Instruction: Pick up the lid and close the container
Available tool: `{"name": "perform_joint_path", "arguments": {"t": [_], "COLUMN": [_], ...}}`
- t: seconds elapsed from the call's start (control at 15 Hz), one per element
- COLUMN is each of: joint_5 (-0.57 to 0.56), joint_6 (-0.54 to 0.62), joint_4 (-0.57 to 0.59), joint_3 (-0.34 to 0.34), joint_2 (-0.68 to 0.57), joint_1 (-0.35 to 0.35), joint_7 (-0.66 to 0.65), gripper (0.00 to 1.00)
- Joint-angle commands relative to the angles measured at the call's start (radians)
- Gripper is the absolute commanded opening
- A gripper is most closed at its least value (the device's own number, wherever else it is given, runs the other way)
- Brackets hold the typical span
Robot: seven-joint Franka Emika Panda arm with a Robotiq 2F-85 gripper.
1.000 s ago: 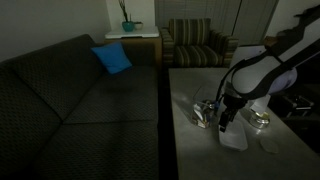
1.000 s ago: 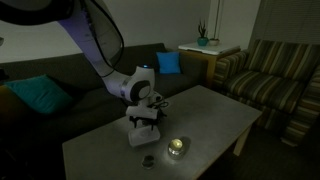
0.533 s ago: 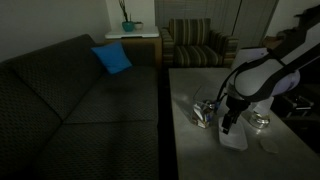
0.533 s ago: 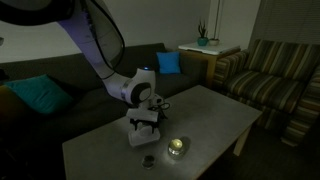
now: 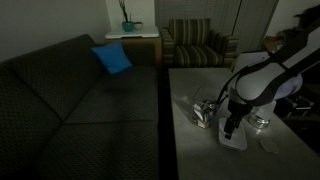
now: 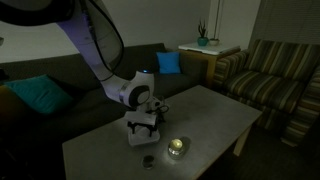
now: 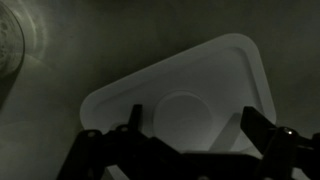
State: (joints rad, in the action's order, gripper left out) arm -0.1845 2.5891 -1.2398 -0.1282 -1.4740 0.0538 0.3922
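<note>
**A:** Where is the lid?

**B:** The flat, whitish translucent plastic lid [image 7: 190,105], a rounded rectangle with a raised rim and a round boss in its middle, lies flat on the grey rectangular coffee table [image 5: 190,85]. It is well in from every edge and corner.

**A:** And the gripper?

**B:** The black two-fingered gripper [image 7: 192,140] hangs straight over the lid, pointing down. Its fingers are spread wide, one to each side of the boss in the wrist view. Nothing is clamped between them. Whether the fingertips touch the plastic I cannot tell.

**A:** The container?

**B:** The small clear plastic container [image 5: 205,110] stands on the table just beside the lid, toward the long edge that faces the sofa. The two are apart. Something glints inside it, with dark patches. The picture is too dim to say what it is.

**A:** Anything else on the tabletop?

**B:** A small round shiny tin [image 5: 260,120] sits near the lid's opposite side, away from the sofa edge. A yellowish glow shows inside it. In an exterior view a small dark round object [image 6: 148,160] lies just beside the tin.

**A:** Around the table?

**B:** A dark patterned sofa [image 5: 70,100] with a blue cushion [image 5: 112,58] runs along one long edge. A striped armchair [image 5: 195,42] stands beyond the far short edge.
</note>
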Motion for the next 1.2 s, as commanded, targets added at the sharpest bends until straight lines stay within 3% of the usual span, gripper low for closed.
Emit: {"name": "perform_joint_path", "arguments": {"t": [0.0, 0.8, 0.87, 0.93, 1.13], "joint_5": [0.018, 0.047, 0.045, 0.044, 0.043], "joint_6": [0.005, 0.048, 0.049, 0.05, 0.054], "joint_4": [-0.02, -0.016, -0.016, -0.016, -0.018], "joint_3": [-0.002, 0.012, 0.015, 0.018, 0.024], "joint_2": [0.0, 0.0, 0.0, 0.0, 0.006], "joint_1": [-0.009, -0.002, -0.001, 0.001, 0.001], "joint_7": [-0.002, -0.07, -0.073, -0.075, -0.081], "gripper": [1.0, 1.0, 0.93, 0.74, 0.53]}}
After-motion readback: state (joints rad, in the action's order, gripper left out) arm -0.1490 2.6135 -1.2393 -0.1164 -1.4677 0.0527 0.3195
